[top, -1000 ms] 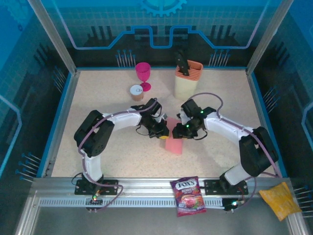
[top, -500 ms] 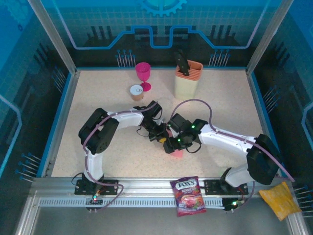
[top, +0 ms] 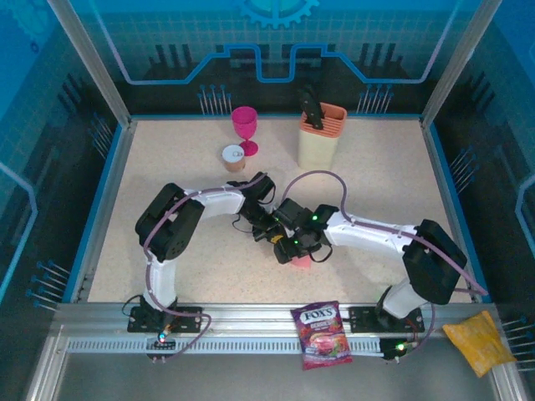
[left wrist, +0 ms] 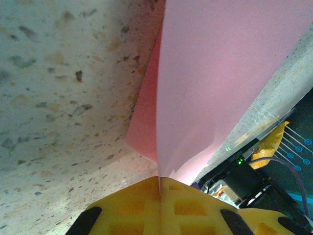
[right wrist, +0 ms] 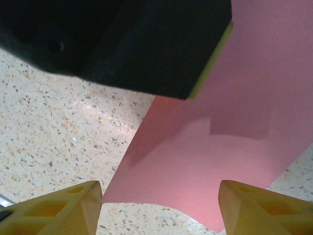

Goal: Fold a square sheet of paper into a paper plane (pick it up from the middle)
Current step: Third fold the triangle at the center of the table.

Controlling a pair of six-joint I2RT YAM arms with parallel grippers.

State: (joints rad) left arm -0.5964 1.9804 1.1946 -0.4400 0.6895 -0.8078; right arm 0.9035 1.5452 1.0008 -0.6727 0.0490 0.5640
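Note:
The salmon-pink square sheet of paper [left wrist: 215, 83] is pinched at one edge by my left gripper [left wrist: 160, 180], whose yellow pads are shut on it, and it runs away from them folded along a crease. In the top view a small part of the sheet [top: 301, 261] shows under the two gripper heads at mid-table. My right gripper [right wrist: 159, 208] hovers over the sheet [right wrist: 205, 156], open, its two yellow fingertips [right wrist: 73, 205] wide apart on either side of the paper's near edge. The left gripper's black body [right wrist: 137, 39] fills the top of the right wrist view.
A magenta goblet [top: 245, 127] and a small cup [top: 233, 156] stand at the back left, a beige holder [top: 321, 138] at the back right. A purple candy bag [top: 321, 334] and a yellow bag [top: 478, 340] lie on the front rail.
My right gripper has swung left and forward over the sheet, next to the left gripper. More of the sheet is covered in the top view. The left arm has barely moved.

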